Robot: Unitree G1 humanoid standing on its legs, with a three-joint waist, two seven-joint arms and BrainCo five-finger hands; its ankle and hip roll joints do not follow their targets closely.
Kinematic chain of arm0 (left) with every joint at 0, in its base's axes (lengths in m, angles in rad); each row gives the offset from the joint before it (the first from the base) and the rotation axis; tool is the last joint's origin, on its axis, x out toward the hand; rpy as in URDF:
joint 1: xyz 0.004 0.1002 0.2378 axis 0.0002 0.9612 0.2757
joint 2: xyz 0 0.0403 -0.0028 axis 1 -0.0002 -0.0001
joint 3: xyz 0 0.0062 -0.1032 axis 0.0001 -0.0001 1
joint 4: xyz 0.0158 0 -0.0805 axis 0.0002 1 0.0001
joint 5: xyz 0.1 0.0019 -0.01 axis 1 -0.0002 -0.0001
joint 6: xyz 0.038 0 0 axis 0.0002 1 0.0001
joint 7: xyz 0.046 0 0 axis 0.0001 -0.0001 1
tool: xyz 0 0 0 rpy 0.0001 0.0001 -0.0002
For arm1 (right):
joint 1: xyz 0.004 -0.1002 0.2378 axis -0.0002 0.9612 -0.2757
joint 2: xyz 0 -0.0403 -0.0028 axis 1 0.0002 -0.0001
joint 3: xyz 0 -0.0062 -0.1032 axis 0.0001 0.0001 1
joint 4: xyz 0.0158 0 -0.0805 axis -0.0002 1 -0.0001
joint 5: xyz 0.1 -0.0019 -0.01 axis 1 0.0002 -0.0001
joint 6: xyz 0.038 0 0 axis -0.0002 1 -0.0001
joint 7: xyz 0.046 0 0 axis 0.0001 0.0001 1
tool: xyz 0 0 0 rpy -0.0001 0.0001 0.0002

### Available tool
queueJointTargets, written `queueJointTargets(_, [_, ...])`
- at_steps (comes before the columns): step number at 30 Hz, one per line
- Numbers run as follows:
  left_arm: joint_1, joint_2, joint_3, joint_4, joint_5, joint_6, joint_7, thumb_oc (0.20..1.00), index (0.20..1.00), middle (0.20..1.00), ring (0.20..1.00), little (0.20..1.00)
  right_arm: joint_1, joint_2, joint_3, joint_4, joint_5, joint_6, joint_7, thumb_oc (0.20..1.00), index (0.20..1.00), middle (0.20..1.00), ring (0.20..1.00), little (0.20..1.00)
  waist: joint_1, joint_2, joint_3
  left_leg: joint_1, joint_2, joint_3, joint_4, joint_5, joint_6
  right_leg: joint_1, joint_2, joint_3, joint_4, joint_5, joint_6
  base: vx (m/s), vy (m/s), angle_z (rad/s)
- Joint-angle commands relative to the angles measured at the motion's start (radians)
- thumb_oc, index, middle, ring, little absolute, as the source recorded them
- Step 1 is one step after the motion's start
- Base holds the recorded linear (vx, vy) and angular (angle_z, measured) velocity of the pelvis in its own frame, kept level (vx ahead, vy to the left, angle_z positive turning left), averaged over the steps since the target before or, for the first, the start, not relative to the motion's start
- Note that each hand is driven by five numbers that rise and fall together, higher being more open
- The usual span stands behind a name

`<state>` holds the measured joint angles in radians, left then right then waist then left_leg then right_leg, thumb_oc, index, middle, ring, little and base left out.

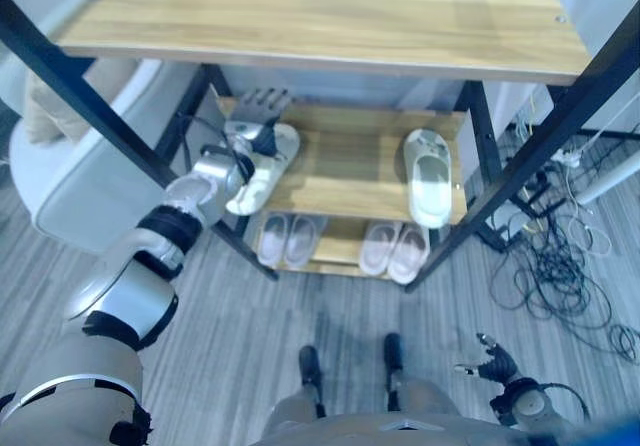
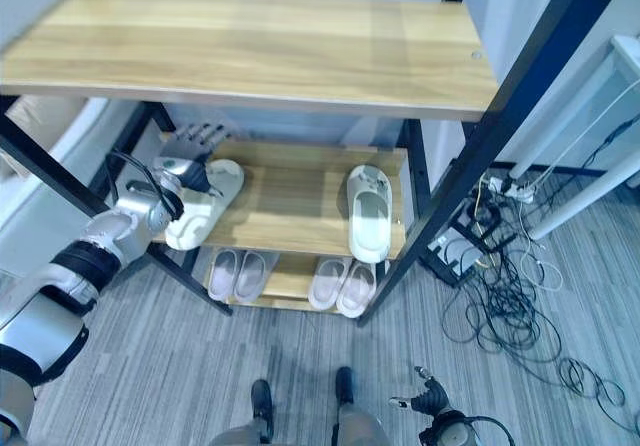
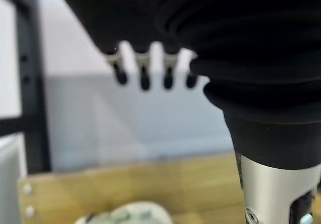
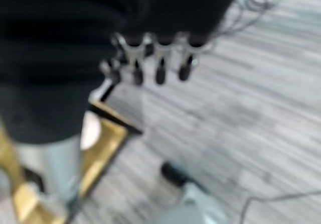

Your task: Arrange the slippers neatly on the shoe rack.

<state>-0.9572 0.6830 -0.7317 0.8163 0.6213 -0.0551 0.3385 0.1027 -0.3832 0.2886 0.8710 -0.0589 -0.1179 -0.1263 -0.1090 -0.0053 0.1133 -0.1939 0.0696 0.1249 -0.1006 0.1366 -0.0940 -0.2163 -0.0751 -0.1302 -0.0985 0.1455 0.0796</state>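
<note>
Two pale green slippers lie on the rack's middle shelf (image 1: 345,171). The left slipper (image 1: 262,171) lies slanted at the shelf's left end; the right slipper (image 1: 430,176) lies lengthwise near the right end. My left hand (image 1: 258,108) reaches in under the top shelf, over the far end of the left slipper, fingers (image 3: 144,73) straight and holding nothing. The slipper's pale edge (image 3: 125,215) shows below that hand. My right hand (image 1: 492,363) hangs low over the floor at the right, fingers (image 4: 159,66) relaxed and empty.
The wide wooden top shelf (image 1: 320,11) overhangs the middle shelf. Two pairs of pinkish slippers (image 1: 288,238) (image 1: 395,249) sit on the bottom shelf. Black rack posts (image 1: 90,96) stand on both sides. A pale armchair (image 1: 70,166) is at left, tangled cables (image 1: 560,256) at right.
</note>
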Motion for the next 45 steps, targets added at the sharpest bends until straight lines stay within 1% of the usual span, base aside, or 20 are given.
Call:
queueJointTargets(1, [-0.204,0.044,-0.012,0.146,-0.024,0.025,0.057,1.000,1.000,1.000,1.000,1.000,-0.071,-0.049,0.027,-0.055,0.062,-0.040,-0.023,1.000,1.000,1.000,1.000,1.000,0.003,0.016,0.074,-0.044,0.010,-0.039,0.013,-0.044,-0.013,-0.015,-0.040,0.006,0.031,-0.064,0.088,-0.04,0.010,-0.15])
queueJointTargets(7, [-0.261,0.034,-0.047,0.239,-0.031,0.033,0.053,1.000,1.000,1.000,1.000,1.000,-0.077,-0.045,0.045,-0.052,0.073,-0.050,-0.019,1.000,1.000,1.000,1.000,1.000,0.001,0.005,0.083,-0.068,0.009,-0.041,0.013,-0.041,-0.010,-0.043,-0.048,0.008,0.031,-0.056,0.091,-0.02,0.023,-0.05])
queueJointTargets(9, [-0.301,0.024,-0.071,0.298,-0.012,0.060,0.069,1.000,1.000,1.000,1.000,1.000,-0.097,-0.050,0.055,-0.044,0.076,-0.057,-0.025,1.000,1.000,1.000,1.000,1.000,0.002,0.000,0.095,-0.081,0.007,-0.046,0.013,-0.039,-0.009,-0.055,-0.051,0.009,0.039,-0.055,0.093,-0.04,0.027,-0.01])
queueJointTargets(12, [-0.330,0.029,-0.071,0.341,-0.005,0.084,0.083,1.000,1.000,1.000,1.000,1.000,-0.118,-0.047,0.076,-0.040,0.077,-0.060,-0.032,1.000,1.000,1.000,1.000,1.000,0.001,-0.007,0.102,-0.091,0.004,-0.051,0.013,-0.037,-0.009,-0.064,-0.052,0.007,0.038,-0.050,0.094,-0.01,0.002,0.00])
queueJointTargets(16, [-0.351,0.033,-0.060,0.349,-0.018,0.095,0.091,1.000,1.000,1.000,1.000,1.000,-0.119,-0.042,0.085,-0.027,0.082,-0.061,-0.030,1.000,1.000,1.000,1.000,1.000,0.005,-0.013,0.105,-0.090,0.002,-0.052,0.013,-0.039,-0.009,-0.058,-0.054,0.002,0.036,-0.050,0.096,0.00,0.000,0.00])
queueJointTargets(22, [-0.335,0.019,-0.054,0.334,-0.003,0.102,0.079,1.000,1.000,1.000,1.000,1.000,-0.109,-0.040,0.082,-0.018,0.077,-0.055,-0.032,1.000,1.000,1.000,1.000,1.000,0.013,-0.014,0.107,-0.076,0.000,-0.057,0.013,-0.044,-0.009,-0.046,-0.056,-0.004,0.040,-0.059,0.095,0.00,0.000,0.00])
queueJointTargets(28, [-0.302,0.025,-0.013,0.333,-0.040,0.095,0.083,1.000,1.000,1.000,1.000,1.000,-0.108,-0.041,0.090,-0.023,0.068,-0.053,-0.029,1.000,1.000,1.000,1.000,1.000,0.019,-0.022,0.112,-0.075,0.003,-0.061,0.013,-0.043,-0.010,-0.044,-0.052,-0.007,0.035,-0.058,0.093,0.00,0.000,0.00])
queueJointTargets(34, [-0.285,0.032,0.016,0.330,-0.041,0.113,0.116,1.000,1.000,1.000,1.000,1.000,-0.110,-0.044,0.100,-0.016,0.056,-0.056,-0.033,1.000,1.000,1.000,1.000,1.000,0.022,-0.029,0.115,-0.079,0.004,-0.061,0.013,-0.042,-0.009,-0.045,-0.049,-0.006,0.032,-0.058,0.092,0.00,0.000,0.00])
queueJointTargets(39, [-0.295,0.023,-0.003,0.361,-0.027,0.124,0.114,1.000,1.000,1.000,1.000,1.000,-0.116,-0.051,0.106,-0.014,0.051,-0.053,-0.034,1.000,1.000,1.000,1.000,1.000,0.020,-0.029,0.118,-0.078,0.005,-0.061,0.013,-0.041,-0.009,-0.045,-0.049,-0.004,0.034,-0.058,0.091,0.00,0.000,0.00])
queueJointTargets(45, [-0.290,0.018,-0.006,0.395,-0.048,0.113,0.107,1.000,1.000,1.000,1.000,1.000,-0.115,-0.057,0.113,-0.028,0.049,-0.056,-0.034,1.000,1.000,1.000,1.000,1.000,0.015,-0.033,0.119,-0.085,0.006,-0.056,0.013,-0.039,-0.008,-0.054,-0.047,-0.003,0.032,-0.053,0.094,0.00,0.000,0.00])
